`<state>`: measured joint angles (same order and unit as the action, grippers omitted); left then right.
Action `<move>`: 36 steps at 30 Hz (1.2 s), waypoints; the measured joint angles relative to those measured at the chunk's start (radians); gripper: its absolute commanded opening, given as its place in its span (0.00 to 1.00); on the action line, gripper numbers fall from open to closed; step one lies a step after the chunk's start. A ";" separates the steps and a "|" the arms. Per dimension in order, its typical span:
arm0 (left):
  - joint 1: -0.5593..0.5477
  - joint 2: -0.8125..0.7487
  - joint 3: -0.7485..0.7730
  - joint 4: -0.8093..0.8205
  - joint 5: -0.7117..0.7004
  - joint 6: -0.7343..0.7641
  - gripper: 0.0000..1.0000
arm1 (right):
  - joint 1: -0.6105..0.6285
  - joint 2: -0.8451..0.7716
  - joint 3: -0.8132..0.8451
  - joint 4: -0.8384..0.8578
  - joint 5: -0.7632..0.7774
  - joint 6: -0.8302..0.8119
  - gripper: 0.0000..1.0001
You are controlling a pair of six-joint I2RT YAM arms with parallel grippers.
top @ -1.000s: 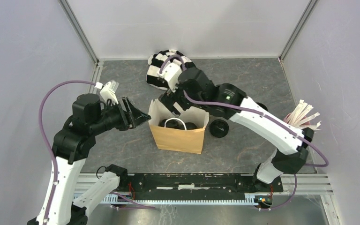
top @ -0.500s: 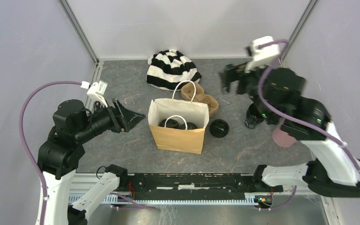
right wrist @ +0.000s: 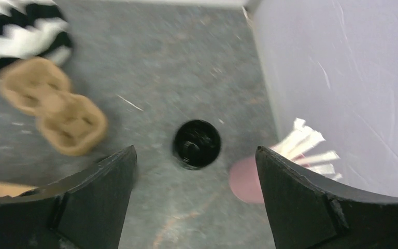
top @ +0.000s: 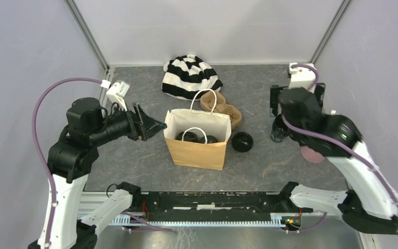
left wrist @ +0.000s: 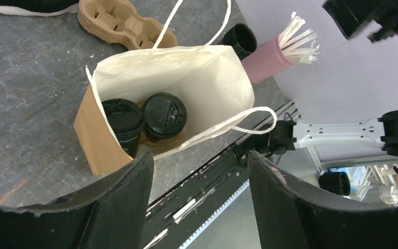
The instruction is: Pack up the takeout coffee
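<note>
Hovering on both sides, nothing held.

Left gripper (left wrist: 199, 161): fingers apart and empty, tilted down at the open mouth of the paper bag (left wrist: 90, 140) just ahead of it. The two coffee cups (left wrist: 164, 113) stand upright on the bag floor with their lids on. They are side by side and look to be touching, at the end of the bag off this hand's left finger. One white handle loop droops toward the fingers and the other stands up on the far side.

Right gripper (right wrist: 194, 155): fingers wide apart and empty, tilted slightly down, well apart from the bag. Directly below, framed between the fingers, an open black cup (right wrist: 197, 144) sits on the table (right wrist: 186, 62), untouched. A pink cup (right wrist: 246, 181) with white sticks is just beside it on the wall side. The cardboard carrier (right wrist: 57, 106) lies out past the opposite finger, with a striped cloth (right wrist: 15, 36) beyond that. This wrist view is blurred, so I can't make out what's inside the black cup.
</note>
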<state>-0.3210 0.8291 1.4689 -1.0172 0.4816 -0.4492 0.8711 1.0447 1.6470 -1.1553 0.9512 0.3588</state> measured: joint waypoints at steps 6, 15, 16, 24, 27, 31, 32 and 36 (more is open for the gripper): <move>-0.005 0.053 0.003 -0.003 0.009 0.060 0.79 | -0.418 0.121 -0.088 -0.024 -0.187 -0.055 0.84; -0.160 0.081 0.013 -0.017 -0.100 0.122 0.87 | -0.859 0.107 -0.184 -0.006 -0.393 -0.109 0.71; -0.185 0.088 0.020 -0.027 -0.130 0.126 0.88 | -0.908 0.101 -0.218 0.008 -0.419 -0.112 0.70; -0.300 0.125 0.036 -0.065 -0.298 0.185 0.91 | -1.142 0.096 -0.409 0.124 -0.593 -0.164 0.57; -0.317 0.129 0.035 -0.076 -0.340 0.195 0.92 | -1.203 0.101 -0.432 0.181 -0.639 -0.195 0.47; -0.323 0.132 0.035 -0.079 -0.368 0.202 0.92 | -1.220 0.134 -0.429 0.249 -0.662 -0.222 0.41; -0.323 0.132 0.034 -0.079 -0.373 0.202 0.92 | -1.220 0.150 -0.425 0.261 -0.669 -0.226 0.39; -0.323 0.138 0.030 -0.080 -0.378 0.204 0.92 | -1.220 0.217 -0.406 0.294 -0.703 -0.234 0.37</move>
<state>-0.6437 0.9676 1.4986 -1.0973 0.1032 -0.2455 -0.3489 1.2617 1.2411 -0.8616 0.2481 0.1246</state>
